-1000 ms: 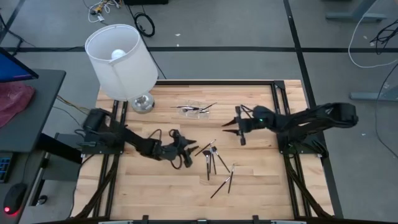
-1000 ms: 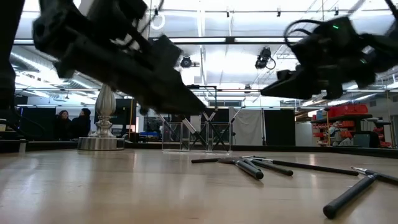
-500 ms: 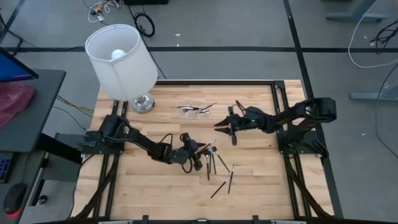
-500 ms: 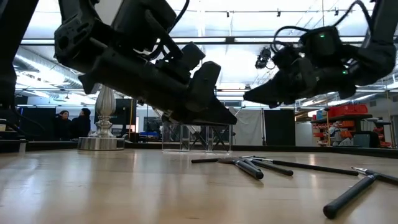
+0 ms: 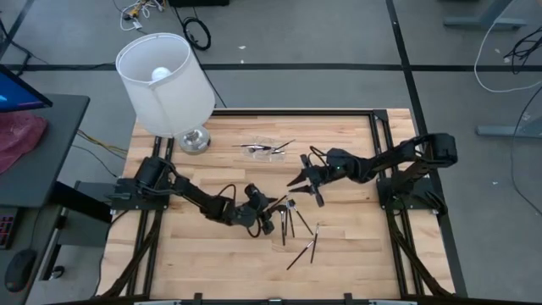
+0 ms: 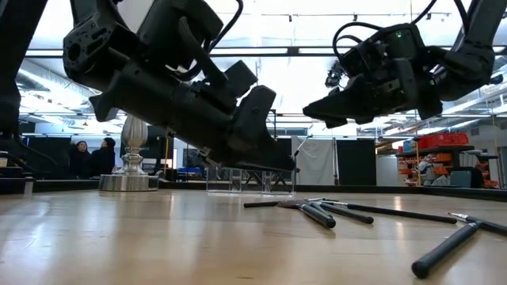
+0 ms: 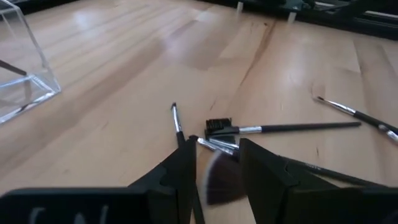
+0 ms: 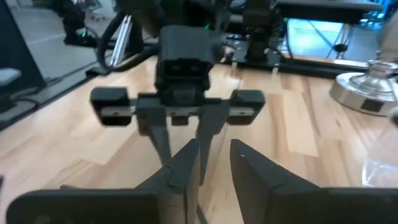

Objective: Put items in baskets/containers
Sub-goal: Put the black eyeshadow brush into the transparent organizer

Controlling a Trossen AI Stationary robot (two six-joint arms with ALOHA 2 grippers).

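**A:** How are the makeup brushes (image 5: 288,222) expected to handle? They're scattered on the table (image 5: 220,263) right of the middle, toward the near edge, with a few already laid in the clear container (image 5: 264,150) at the far side, just right of the lamp (image 5: 165,80).

**B:** Light and stiff, it's reckoned, with slick thin handles that could roll or pivot if pinched near an end. A grip around mid-handle is probably best, and the bristle tips are better left alone since those would squash. In the left wrist view a fan brush (image 7: 217,180) and a comb-headed one (image 7: 219,126) are seen overlapping, so one could get dragged along with another.

**A:** And the grippers?

**B:** The left gripper (image 5: 269,213) is held low at the left end of the pile, jaws parted about a third, straddling the fan brush but not seen clamped on it. The right gripper (image 5: 303,180) is hung above the table between pile and container, jaws also partly open, nothing held.

**A:** Anything shown in one view only?

**B:** The high view gives the layout, but the fan bristles between the left fingers (image 7: 180,171) are only made out from the left wrist. From the low view it's clear the right gripper (image 6: 333,107) is well off the wood.
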